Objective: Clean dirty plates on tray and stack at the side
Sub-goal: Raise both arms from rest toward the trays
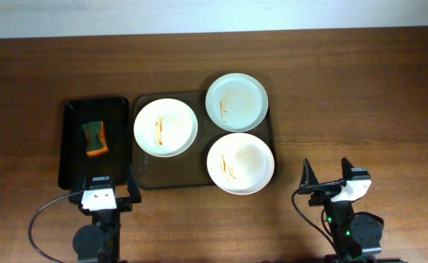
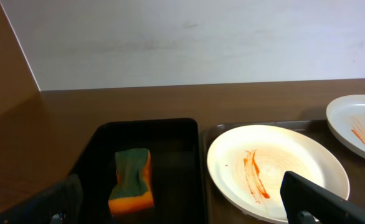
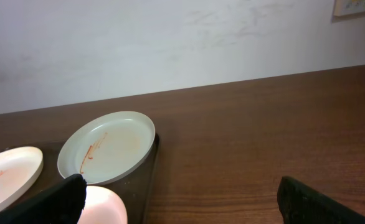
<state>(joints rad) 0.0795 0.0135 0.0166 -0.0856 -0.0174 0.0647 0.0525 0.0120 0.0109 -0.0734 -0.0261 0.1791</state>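
Three white plates with orange-red streaks lie on the brown tray (image 1: 147, 177): one at the left (image 1: 166, 127), one at the back right (image 1: 236, 101), one at the front right (image 1: 240, 163). My left gripper (image 1: 103, 193) is open and empty at the table's front, just in front of the black tray. In its wrist view (image 2: 182, 205) the left plate (image 2: 276, 171) lies ahead to the right. My right gripper (image 1: 329, 183) is open and empty, right of the brown tray. Its wrist view (image 3: 179, 202) shows the back right plate (image 3: 108, 146) ahead to the left.
A smaller black tray (image 1: 74, 157) stands left of the brown tray and holds a green and orange sponge (image 1: 95, 138), also in the left wrist view (image 2: 132, 180). Bare wooden table (image 1: 360, 95) lies to the right. A pale wall runs along the back.
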